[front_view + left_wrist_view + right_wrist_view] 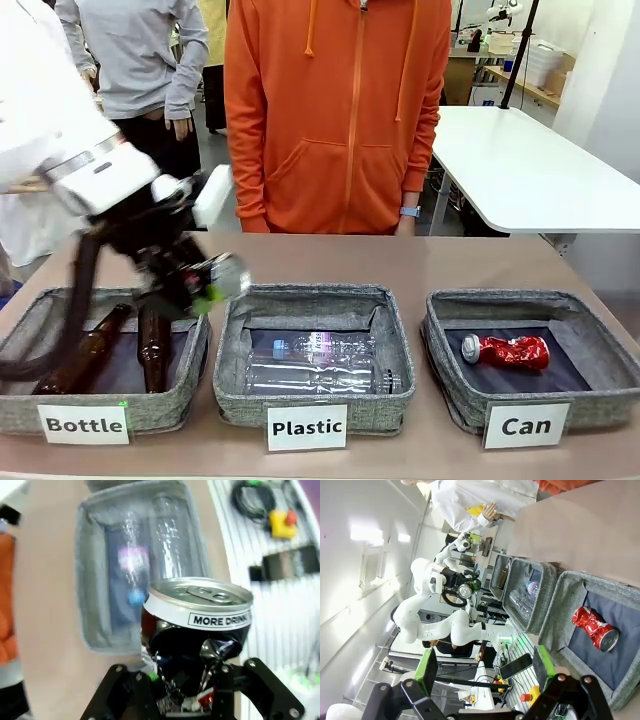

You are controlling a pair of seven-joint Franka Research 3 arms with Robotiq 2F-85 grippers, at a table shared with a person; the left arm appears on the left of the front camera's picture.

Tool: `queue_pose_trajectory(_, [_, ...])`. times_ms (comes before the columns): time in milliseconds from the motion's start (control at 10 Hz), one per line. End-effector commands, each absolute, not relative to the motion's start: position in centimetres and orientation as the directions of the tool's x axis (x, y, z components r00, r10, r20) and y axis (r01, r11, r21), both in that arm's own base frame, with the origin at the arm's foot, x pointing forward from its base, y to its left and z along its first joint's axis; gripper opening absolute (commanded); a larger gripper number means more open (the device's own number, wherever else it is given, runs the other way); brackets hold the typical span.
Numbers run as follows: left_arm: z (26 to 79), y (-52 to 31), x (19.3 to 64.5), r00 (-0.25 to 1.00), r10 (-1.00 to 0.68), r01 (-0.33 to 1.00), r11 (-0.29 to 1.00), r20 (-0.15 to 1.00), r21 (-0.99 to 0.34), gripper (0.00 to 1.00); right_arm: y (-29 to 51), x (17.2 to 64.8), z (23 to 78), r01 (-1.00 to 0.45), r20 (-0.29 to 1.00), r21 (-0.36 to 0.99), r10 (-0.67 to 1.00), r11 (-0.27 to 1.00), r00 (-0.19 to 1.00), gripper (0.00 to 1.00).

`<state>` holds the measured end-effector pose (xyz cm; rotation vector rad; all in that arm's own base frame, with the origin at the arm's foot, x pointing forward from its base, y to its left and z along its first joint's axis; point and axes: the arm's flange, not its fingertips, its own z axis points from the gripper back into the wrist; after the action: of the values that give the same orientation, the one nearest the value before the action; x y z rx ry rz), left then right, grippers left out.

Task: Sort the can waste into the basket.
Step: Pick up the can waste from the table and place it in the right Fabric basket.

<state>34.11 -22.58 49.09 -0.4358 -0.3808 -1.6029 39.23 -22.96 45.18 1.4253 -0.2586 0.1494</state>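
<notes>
My left gripper (203, 290) hangs over the gap between the left and middle baskets, shut on a crushed dark can (226, 277) with a silver end. In the left wrist view this can (196, 625) stands between my black fingers (125, 690), its white band reading "MORE DRINK". A crushed red can (506, 351) lies inside the grey basket labelled "Can" (447, 385) at the right. The right wrist view shows the red can (594, 628) in that basket (559, 611), with my right gripper (485, 667) open off to the side, green pads wide apart.
The "Plastic" basket (232, 390) in the middle holds clear plastic bottles (320, 362). The "Bottle" basket (190, 385) at the left holds brown glass bottles (152, 350). A person in an orange hoodie (340, 120) stands at the far edge. A white table (540, 170) stands behind right.
</notes>
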Motion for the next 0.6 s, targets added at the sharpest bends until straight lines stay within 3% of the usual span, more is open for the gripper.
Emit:
queue_pose_trajectory(0, [51.2, -32.5, 39.8, -0.108, -0.819, 0.994, -0.107, 0.564, 0.036, 0.00, -23.0, 39.2, 45.2, -0.256, 0.265, 0.956, -0.052, 0.142, 0.963, 1.00])
queue_pose_trajectory(200, [51.0, -44.0, 44.6, -0.220, -0.780, 0.974, -0.209, 0.586, 0.087, 0.00, -26.4, 36.3, 46.9, -0.257, 0.275, 0.937, -0.044, 0.238, 0.961, 1.00])
queue_pose_trajectory(500, [47.3, -59.0, 48.0, -0.331, -0.685, 0.933, -0.342, 0.649, 0.116, 0.00, -33.6, 33.5, 47.2, -0.230, 0.305, 0.922, -0.219, 0.312, 0.927, 1.00])
